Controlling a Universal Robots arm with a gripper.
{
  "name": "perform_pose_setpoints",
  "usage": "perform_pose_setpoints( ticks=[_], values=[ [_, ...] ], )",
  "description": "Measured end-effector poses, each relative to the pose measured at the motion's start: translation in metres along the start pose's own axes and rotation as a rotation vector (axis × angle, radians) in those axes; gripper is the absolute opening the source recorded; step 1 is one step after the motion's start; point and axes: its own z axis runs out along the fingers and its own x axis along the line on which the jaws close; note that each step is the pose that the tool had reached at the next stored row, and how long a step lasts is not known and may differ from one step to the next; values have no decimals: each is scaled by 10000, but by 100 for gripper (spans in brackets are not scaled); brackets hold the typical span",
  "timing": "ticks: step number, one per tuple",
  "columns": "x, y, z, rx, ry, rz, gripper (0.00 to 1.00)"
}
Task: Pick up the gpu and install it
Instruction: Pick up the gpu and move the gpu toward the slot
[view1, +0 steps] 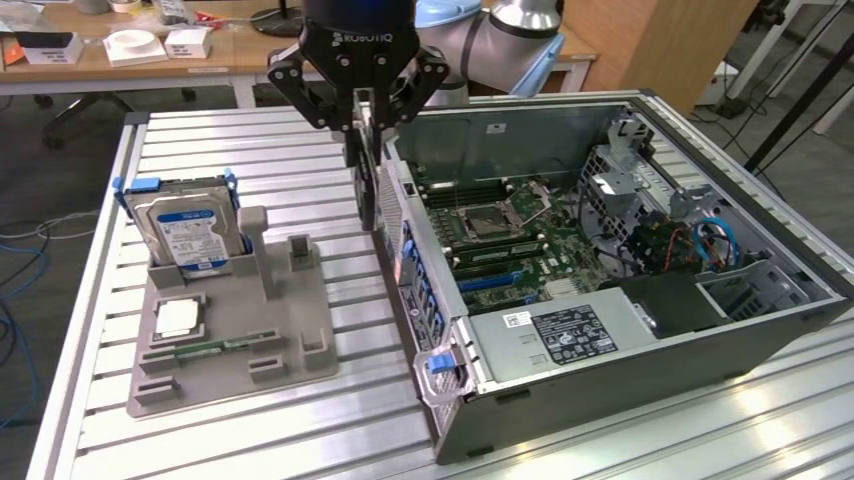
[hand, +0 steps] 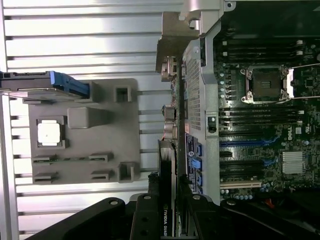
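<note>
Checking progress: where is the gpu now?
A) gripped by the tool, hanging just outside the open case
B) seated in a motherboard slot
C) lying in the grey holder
A: the tool clamps the gpu, which hangs upright just outside the case.

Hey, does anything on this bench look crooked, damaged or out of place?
Nothing looks damaged or spilled. One thing stands out: the gpu hangs upright in the gripper just outside the computer case's rear wall, between it and the gray holder, not over the motherboard.
</note>
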Motion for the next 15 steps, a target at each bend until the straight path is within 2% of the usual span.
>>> perform_pose_setpoints(
  ticks=[15],
  values=[
    [-99,6,3,-1,0,0,26]
  ],
)
